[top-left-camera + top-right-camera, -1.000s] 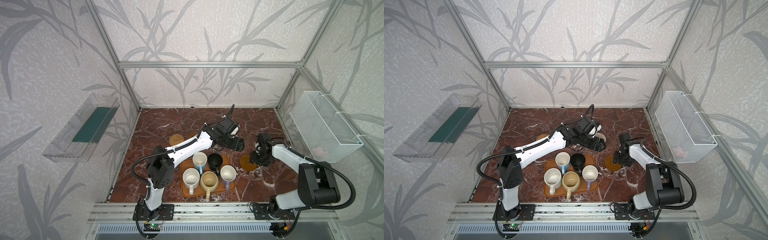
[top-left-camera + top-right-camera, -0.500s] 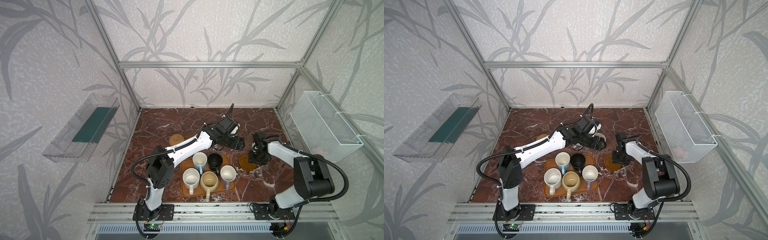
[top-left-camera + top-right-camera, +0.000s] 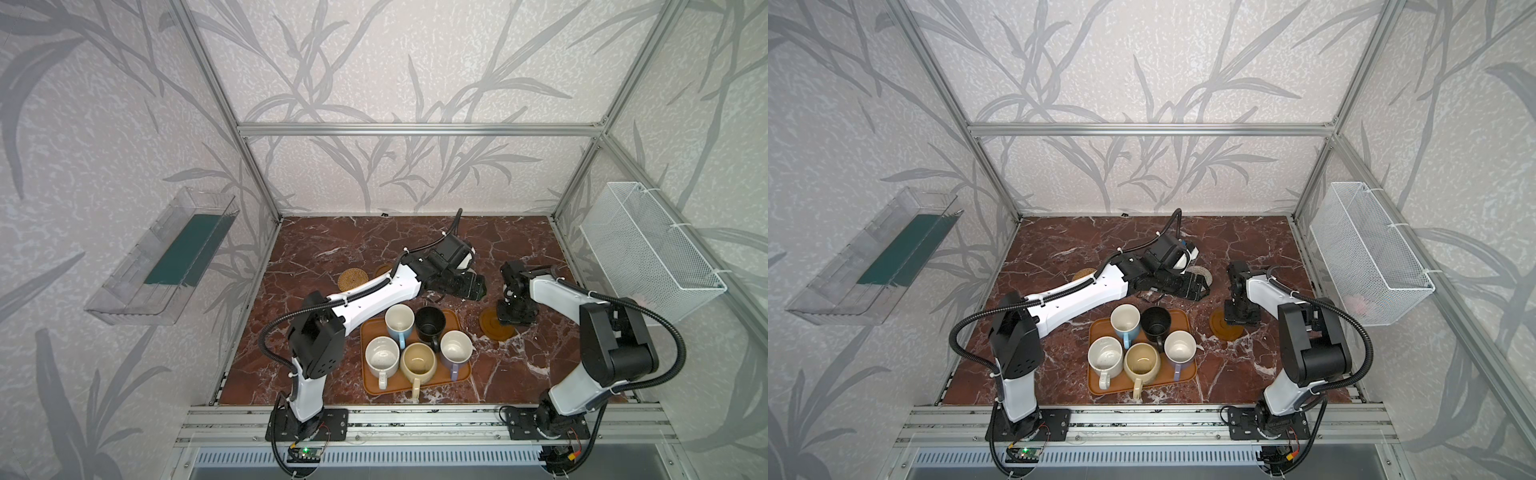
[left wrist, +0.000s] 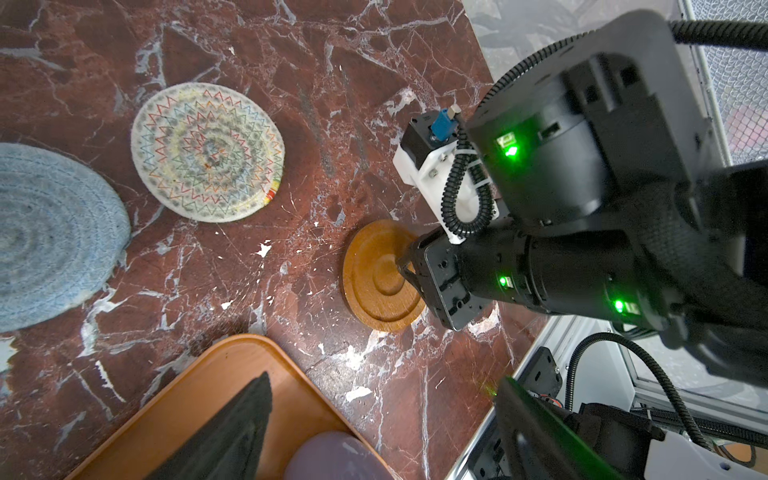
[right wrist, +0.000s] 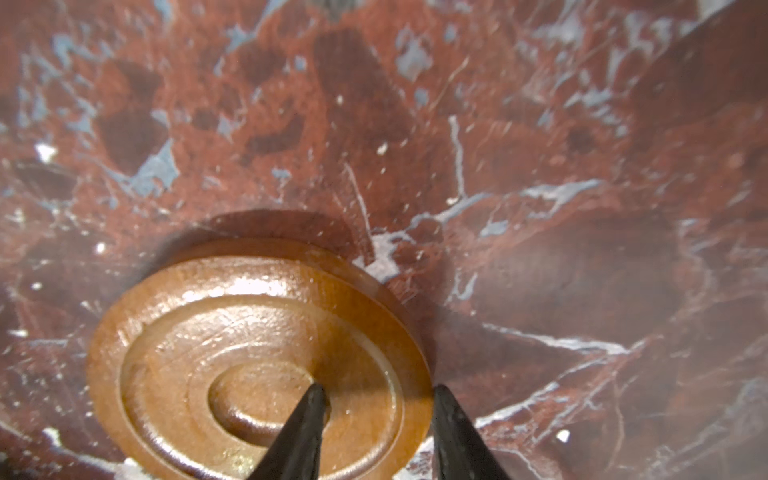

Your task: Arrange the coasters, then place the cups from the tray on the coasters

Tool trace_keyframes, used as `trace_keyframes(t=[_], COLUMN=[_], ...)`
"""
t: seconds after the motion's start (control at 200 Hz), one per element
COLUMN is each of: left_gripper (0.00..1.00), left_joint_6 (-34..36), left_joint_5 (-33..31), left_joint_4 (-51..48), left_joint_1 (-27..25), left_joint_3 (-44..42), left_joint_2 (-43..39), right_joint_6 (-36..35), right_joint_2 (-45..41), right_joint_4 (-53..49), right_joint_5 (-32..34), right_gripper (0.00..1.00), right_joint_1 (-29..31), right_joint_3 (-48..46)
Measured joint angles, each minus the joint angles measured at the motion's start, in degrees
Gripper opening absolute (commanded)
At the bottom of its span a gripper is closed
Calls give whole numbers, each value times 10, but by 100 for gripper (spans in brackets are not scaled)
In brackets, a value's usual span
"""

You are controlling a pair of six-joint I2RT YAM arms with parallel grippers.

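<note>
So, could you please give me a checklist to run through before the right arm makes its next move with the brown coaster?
1. Right gripper straddles the rim of the brown coaster, one finger inside and one outside: ok.
2. Jaws pinched on that rim: ok, the inner finger is against the wall of the middle hollow.
3. Left gripper open, empty and apart from the right gripper: ok.
4. Five cups upright on the tray: ok.
5. Cream coaster and grey-blue coaster lie flat, apart from the brown one: ok.
</note>
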Motion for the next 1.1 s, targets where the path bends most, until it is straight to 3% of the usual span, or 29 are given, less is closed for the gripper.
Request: trace_keyframes(t=[1.1], left_gripper=[88], left_joint_6=[-25], left_joint_5=[5], left_joint_4=[60], left_joint_1=[39], left_joint_3=[-63], left_joint_2=[-27], right_joint_6=[-33], right_joint_2=[194], right_joint_4=[-76], right_joint_5=[67], right_gripper=[42], right_joint_1=[-24], right_joint_3=[253])
